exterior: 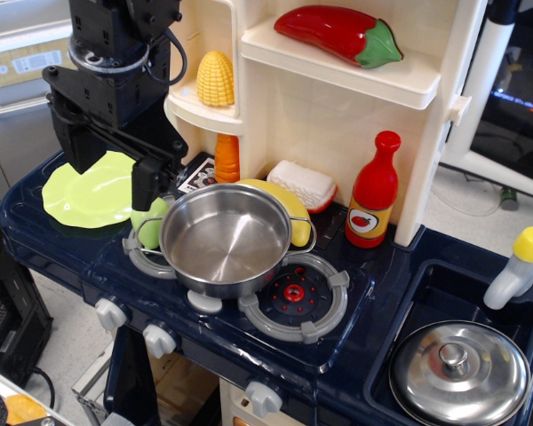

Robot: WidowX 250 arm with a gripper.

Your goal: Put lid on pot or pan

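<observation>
The shiny steel pot (225, 238) stands open on the left burner of the toy stove, its rim facing up and nothing inside. The domed steel lid (459, 373) with its small knob lies in the dark blue sink (404, 306) at the bottom right, far from the pot. My black gripper (109, 164) hangs at the upper left, above the green plate and just left of the pot. Its two fingers (147, 182) are spread apart with nothing between them.
A lime green plate (89, 191) lies at the left. A green fruit (149, 222) sits by the pot's left handle and a yellow item (291, 211) behind it. A red bottle (373, 191), the right burner (295, 295), a yellow-capped bottle (518, 268) and cream shelves (338, 67) stand nearby.
</observation>
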